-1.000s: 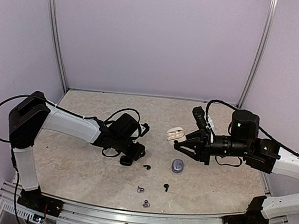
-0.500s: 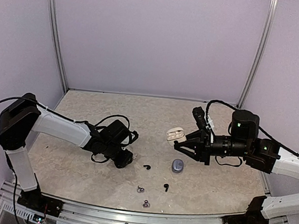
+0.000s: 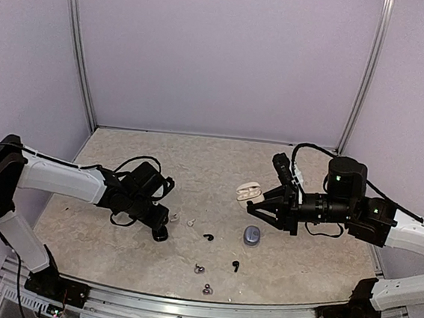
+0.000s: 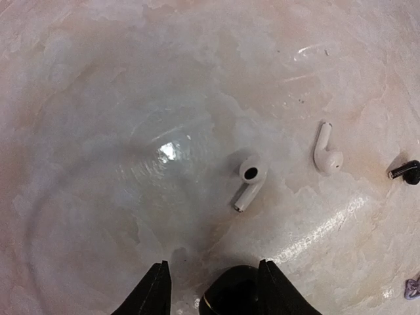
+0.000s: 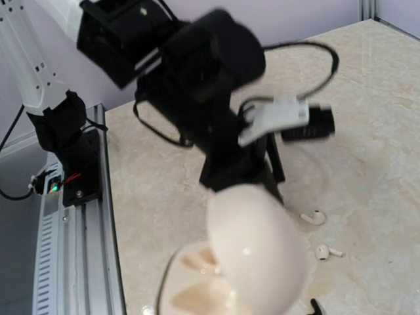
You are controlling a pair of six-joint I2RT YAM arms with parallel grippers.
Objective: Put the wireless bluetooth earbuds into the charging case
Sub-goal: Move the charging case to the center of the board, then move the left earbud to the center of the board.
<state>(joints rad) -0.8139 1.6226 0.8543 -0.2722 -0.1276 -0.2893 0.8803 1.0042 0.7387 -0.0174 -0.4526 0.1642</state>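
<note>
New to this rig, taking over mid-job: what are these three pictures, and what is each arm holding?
Two robot arms are bolted at the near edge of the table. The wide picture looks down from above and behind them; the other two come from cameras on each wrist. The right pincer is shut on an open white charging case. The left pincer hangs low with a dark rounded thing between its fingers; gripped or not, I cannot tell. Loose on the table: two white earbuds, two black earbuds, two silvery bits, a small grey case.
</note>
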